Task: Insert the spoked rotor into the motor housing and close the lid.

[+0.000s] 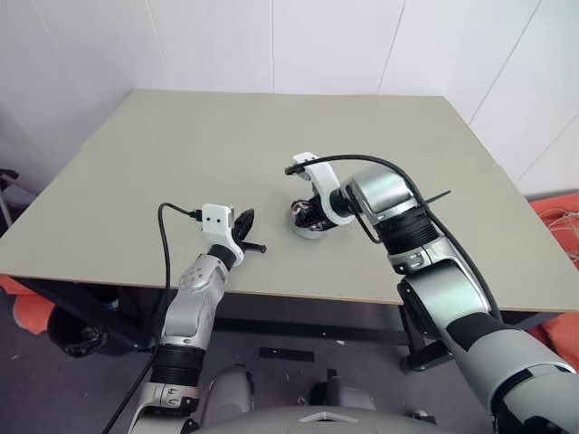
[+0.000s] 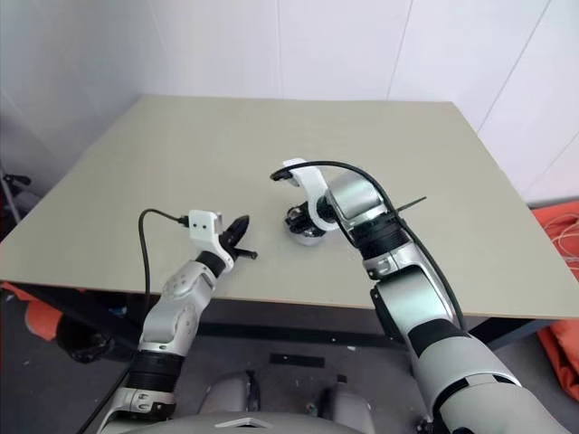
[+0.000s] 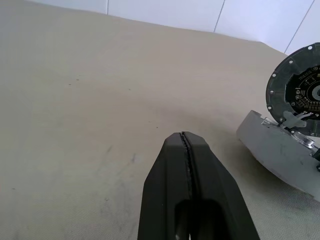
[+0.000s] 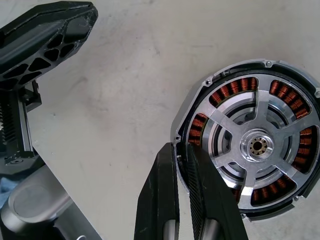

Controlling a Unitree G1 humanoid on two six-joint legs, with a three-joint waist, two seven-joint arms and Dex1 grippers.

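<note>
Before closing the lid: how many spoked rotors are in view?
1: the spoked rotor sits inside the motor housing, whose rim the right gripper pinches. Others may be hidden behind the arm.

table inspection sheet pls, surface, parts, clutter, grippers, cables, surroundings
surface: beige table, faint scuffs
motor housing: tipped up on edge, rim pinched by the right gripper
spoked rotor: seated inside the ring of windings
lid: cannot tell; the grey piece under the housing may be it
clutter: nothing seen
grippers: left gripper shut, empty; right one shut on the housing rim
cables: black cable at left wrist, black loop over right wrist
surroundings: white walls, orange item at right
</note>
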